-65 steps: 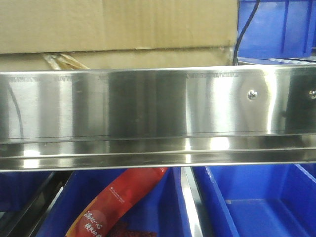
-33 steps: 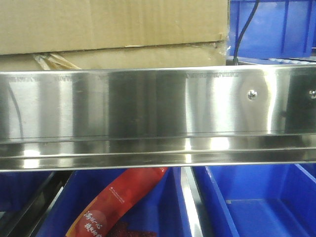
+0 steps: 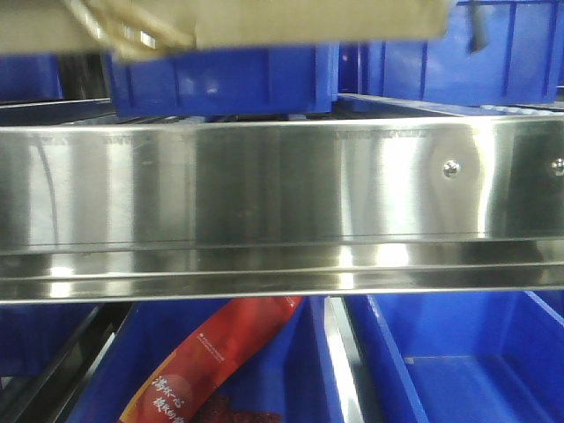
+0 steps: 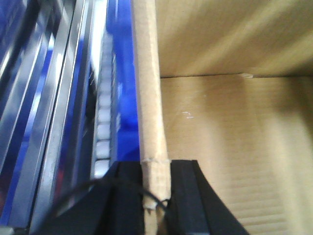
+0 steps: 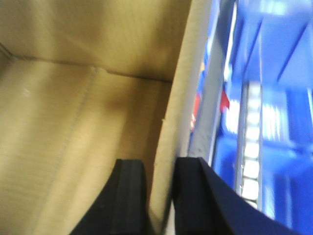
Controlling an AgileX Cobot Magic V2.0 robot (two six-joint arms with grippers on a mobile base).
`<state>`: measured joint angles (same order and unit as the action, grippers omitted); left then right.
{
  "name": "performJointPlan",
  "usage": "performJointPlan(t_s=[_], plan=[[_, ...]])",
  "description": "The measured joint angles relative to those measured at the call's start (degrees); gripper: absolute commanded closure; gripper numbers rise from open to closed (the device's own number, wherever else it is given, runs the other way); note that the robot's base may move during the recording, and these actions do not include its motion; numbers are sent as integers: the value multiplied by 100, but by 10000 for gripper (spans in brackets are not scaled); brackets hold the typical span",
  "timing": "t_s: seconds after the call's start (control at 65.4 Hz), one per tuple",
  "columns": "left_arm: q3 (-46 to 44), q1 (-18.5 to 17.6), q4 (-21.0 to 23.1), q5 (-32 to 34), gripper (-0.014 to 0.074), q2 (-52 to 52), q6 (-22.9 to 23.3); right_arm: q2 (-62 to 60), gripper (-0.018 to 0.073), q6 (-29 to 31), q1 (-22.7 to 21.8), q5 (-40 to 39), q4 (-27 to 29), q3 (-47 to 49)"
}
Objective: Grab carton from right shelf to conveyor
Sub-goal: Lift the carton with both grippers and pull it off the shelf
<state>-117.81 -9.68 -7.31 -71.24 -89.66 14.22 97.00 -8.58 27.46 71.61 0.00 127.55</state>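
The brown carton hangs at the very top of the front view, lifted above the right shelf's shiny steel front rail, with only its underside showing. In the left wrist view my left gripper is shut on the carton's left wall, whose open inside lies to the right. My right gripper is shut on the carton's right wall in the right wrist view. The conveyor is out of view.
Blue bins stand on the shelf behind where the carton hangs. Below the rail are more blue bins, one holding a red packet. White rollers run along the shelf beside the carton.
The carton has risen from resting behind the rail to the top of the front view, uncovering the blue bins behind it. It had also slid left just before.
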Motion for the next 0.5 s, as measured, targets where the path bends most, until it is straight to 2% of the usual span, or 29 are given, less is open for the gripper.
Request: performJointPlan(t_s=[0.245, 0.505], plan=[[411, -47, 138, -12, 613, 372, -12, -610, 625, -36, 116, -94, 0, -908], [1494, -460, -66, -50, 613, 780, -12, -1077, 625, -47, 347, -6, -117, -1815]])
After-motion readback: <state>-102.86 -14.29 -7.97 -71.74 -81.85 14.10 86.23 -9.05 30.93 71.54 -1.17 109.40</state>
